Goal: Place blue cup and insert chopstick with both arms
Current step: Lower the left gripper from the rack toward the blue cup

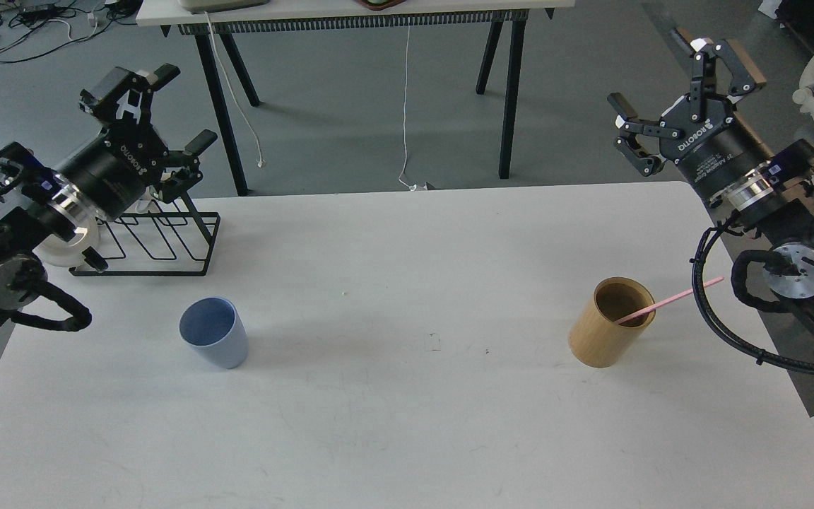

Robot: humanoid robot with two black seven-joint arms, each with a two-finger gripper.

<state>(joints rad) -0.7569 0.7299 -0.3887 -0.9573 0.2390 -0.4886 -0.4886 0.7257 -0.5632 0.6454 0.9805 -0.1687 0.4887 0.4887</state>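
Taking the white table as my landmark and reading from its left side, my left gripper hangs above the far-left corner with its fingers spread and nothing in them, over a black wire rack. The blue cup stands upright on the table's left half, free of either arm. On the right half a tan wooden holder carries the pink chopstick, which leans out over its rim toward the right edge. My right gripper is released too, raised beyond the far-right corner. I judge the light cup could tip if nudged, and pulling the slanted chopstick may topple the holder. "ROBOTIQ" reads on both grippers.
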